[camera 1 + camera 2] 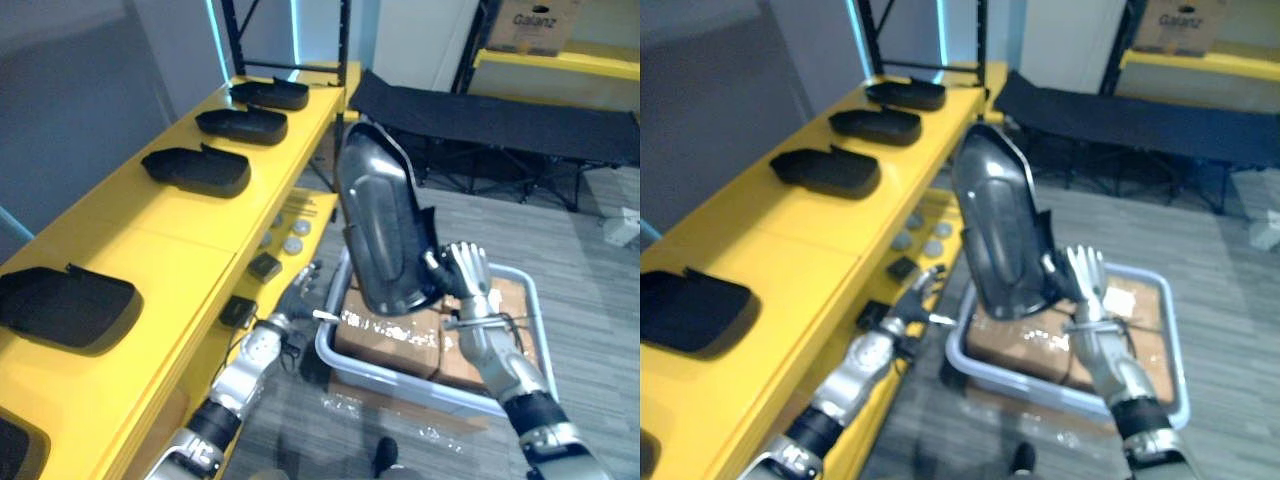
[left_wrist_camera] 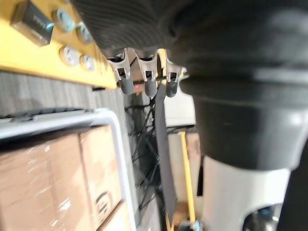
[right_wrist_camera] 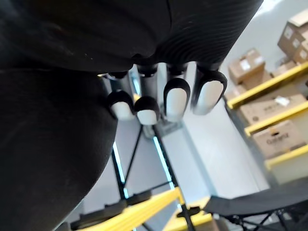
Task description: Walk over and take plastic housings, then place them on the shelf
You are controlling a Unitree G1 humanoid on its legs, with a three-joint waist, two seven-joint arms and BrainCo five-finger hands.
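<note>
Right hand pinches the housing at frame centre, long axis upright, top leaning left; left hand hangs slack and empty.

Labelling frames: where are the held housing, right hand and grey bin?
held housing (image 1: 385,230), left eye view, middle of shell
right hand (image 1: 467,285), left eye view, its palm
grey bin (image 1: 400,385), left eye view, near wall

The thumb of the right hand is hidden behind the plastic housing that is gripped there. The nearest shell on the yellow shelf is cut off by the lower left corner, and the cardboard box by the top edge. The small round parts are too small to be identified.
</note>
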